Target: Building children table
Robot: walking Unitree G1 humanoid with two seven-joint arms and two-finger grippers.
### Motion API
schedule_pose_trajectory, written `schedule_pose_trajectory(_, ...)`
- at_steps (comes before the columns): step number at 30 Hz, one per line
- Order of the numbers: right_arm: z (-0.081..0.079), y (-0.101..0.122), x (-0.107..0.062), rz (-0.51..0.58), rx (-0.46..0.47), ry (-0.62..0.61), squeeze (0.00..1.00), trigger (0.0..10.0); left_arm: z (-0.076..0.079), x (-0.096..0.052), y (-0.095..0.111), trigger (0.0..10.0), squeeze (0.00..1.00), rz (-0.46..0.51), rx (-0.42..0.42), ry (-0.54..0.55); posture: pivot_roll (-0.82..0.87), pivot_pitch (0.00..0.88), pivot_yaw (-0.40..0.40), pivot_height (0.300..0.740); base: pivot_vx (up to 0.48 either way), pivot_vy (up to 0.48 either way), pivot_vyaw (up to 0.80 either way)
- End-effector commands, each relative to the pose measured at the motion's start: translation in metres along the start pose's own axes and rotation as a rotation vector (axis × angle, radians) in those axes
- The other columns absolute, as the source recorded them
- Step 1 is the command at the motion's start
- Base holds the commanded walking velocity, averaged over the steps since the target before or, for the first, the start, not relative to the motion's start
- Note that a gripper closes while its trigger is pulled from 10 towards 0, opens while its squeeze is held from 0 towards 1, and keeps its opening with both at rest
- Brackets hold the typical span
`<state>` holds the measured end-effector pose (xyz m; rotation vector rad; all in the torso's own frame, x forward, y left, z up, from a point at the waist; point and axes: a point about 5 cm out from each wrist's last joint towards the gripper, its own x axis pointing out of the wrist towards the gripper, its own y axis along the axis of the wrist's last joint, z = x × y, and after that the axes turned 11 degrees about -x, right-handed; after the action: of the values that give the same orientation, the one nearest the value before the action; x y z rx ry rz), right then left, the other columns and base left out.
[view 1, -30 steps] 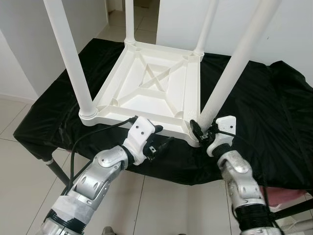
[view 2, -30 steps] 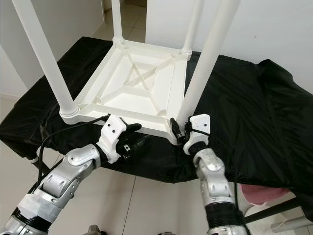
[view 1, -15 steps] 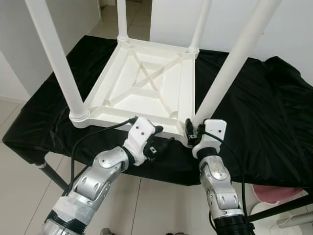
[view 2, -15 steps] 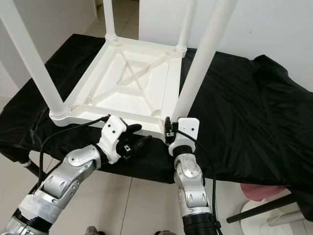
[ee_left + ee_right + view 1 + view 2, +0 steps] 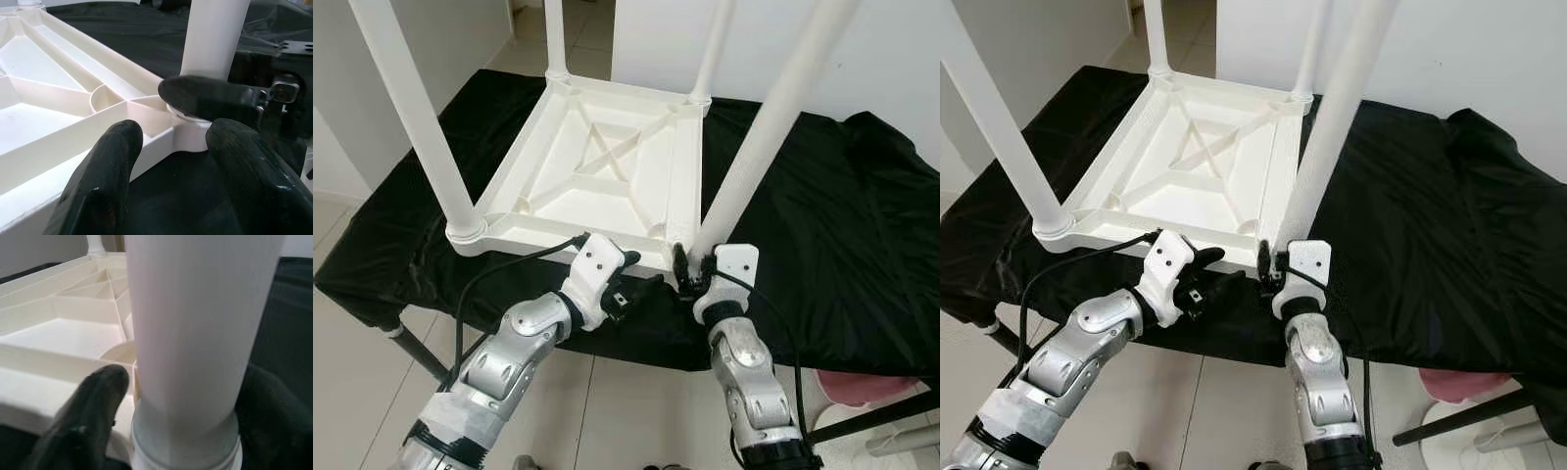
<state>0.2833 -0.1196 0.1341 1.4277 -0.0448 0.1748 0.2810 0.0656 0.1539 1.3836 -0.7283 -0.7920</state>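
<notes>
A white plastic children's table [image 5: 597, 181] lies upside down on a black cloth [image 5: 822, 215], its legs pointing up. My right gripper [image 5: 697, 272] is at the foot of the near right leg [image 5: 754, 147], a finger on each side of it, open around the leg [image 5: 195, 333]. My left gripper [image 5: 641, 287] is open just before the table's front rim, close to that same corner. Its fingers [image 5: 107, 166] spread below the rim, holding nothing. The near left leg [image 5: 411, 108] stands in its corner socket.
The cloth covers a low bench with dark metal legs [image 5: 411, 348] over a pale tiled floor. A pink object [image 5: 871, 387] lies on the floor at the lower right. White walls stand behind and to the left.
My right gripper has stayed at the near right leg, and the white table has not slid on the cloth. My left gripper has stayed in place.
</notes>
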Motion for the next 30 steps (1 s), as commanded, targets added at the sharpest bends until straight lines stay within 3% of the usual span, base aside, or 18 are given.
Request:
schedule_pose_trajectory(1,0.006,0.001,-0.002,0.019,0.013,-0.001,1.0,10.0,0.004,-0.002,-0.005,10.0,0.0,-0.032,0.003,-0.055,0.0,0.107,-0.046,0.74,0.0,0.0,0.0)
schedule_pose_trajectory(4,0.013,0.002,-0.004,0.037,-0.001,0.031,1.0,10.0,0.003,-0.002,-0.005,10.0,0.0,-0.033,0.005,-0.051,0.0,0.105,-0.048,0.74,0.0,0.0,0.0)
schedule_pose_trajectory(7,0.021,0.0,-0.006,0.055,-0.042,0.141,1.0,10.0,0.001,-0.001,-0.004,10.0,0.0,-0.031,0.008,-0.044,-0.01,0.102,-0.051,0.74,0.0,0.0,0.0)
schedule_pose_trajectory(8,0.027,-0.001,-0.005,0.06,-0.059,0.175,0.84,10.0,0.001,-0.001,-0.004,10.0,0.0,-0.027,0.009,-0.043,-0.01,0.102,-0.051,0.74,0.0,0.0,0.0)
schedule_pose_trajectory(9,0.031,-0.002,-0.004,0.064,-0.072,0.199,0.18,10.0,0.001,-0.001,-0.004,10.0,0.0,-0.026,0.009,-0.043,-0.01,0.1,-0.05,0.74,0.0,0.0,0.0)
schedule_pose_trajectory(10,0.034,-0.002,-0.002,0.065,-0.078,0.206,0.0,10.0,0.001,0.0,-0.003,10.0,0.0,-0.025,0.009,-0.043,-0.01,0.1,-0.05,0.74,0.0,0.0,0.0)
schedule_pose_trajectory(19,0.034,-0.001,0.017,0.08,-0.136,0.384,0.0,10.0,0.001,0.002,-0.003,10.0,0.0,-0.025,0.018,-0.046,0.0,0.094,-0.057,0.74,0.0,0.0,0.0)
schedule_pose_trajectory(24,0.024,-0.008,0.025,0.059,-0.152,0.463,0.0,10.0,0.001,0.001,-0.004,10.0,0.0,-0.03,0.027,-0.037,0.01,0.089,-0.061,0.74,0.0,0.0,0.0)
schedule_pose_trajectory(25,0.023,-0.01,0.025,0.057,-0.137,0.47,0.0,0.0,0.001,0.001,-0.003,10.0,0.0,-0.03,0.028,-0.036,0.02,0.088,-0.064,0.74,0.0,0.0,0.0)
schedule_pose_trajectory(30,0.024,-0.013,0.024,0.052,-0.096,0.49,0.0,0.0,0.001,0.0,-0.004,10.0,0.0,-0.028,0.027,-0.032,0.02,0.087,-0.067,0.74,0.0,0.0,0.0)
